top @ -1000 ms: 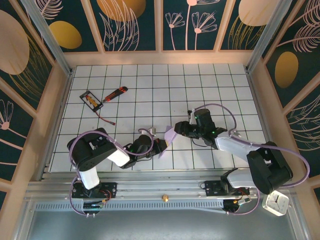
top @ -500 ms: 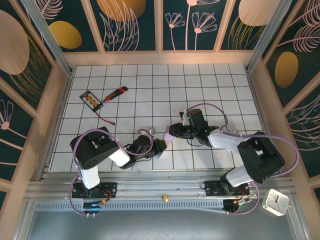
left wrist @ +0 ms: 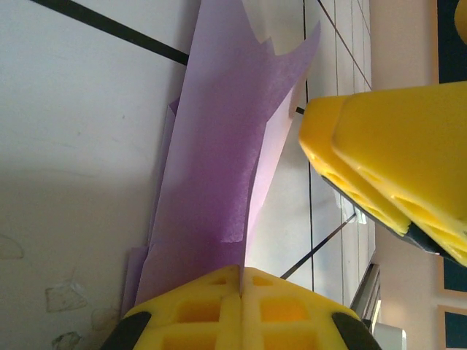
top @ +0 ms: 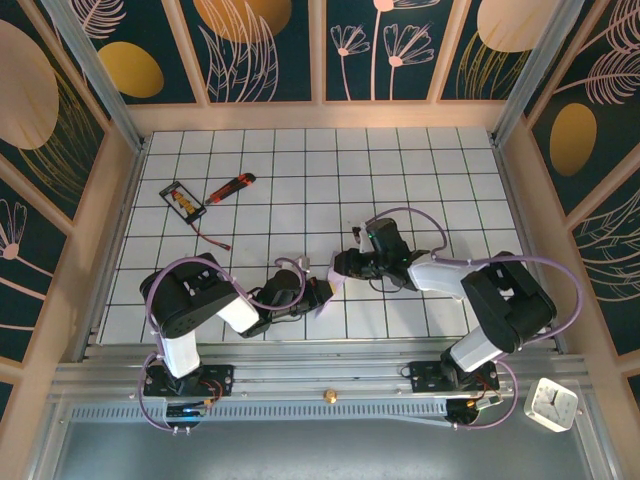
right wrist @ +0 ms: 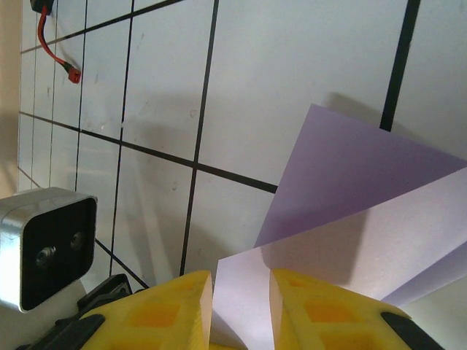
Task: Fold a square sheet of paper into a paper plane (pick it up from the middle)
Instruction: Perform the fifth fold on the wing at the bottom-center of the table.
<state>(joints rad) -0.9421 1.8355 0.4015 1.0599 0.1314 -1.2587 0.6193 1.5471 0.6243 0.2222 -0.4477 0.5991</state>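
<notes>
Top external view showed that the right hand had come closer to the left hand, fingers narrowed but apart around an edge of the square sheet of paper, which the left hand pinched shut, half-folded, low over the tabletop.

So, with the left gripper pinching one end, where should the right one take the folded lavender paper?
Grip the lavender paper at its free edge, away from the left gripper. Come edge-on from the right, fingers straddling the sheet: it stands raised off the table, thin edge facing that side.
</notes>
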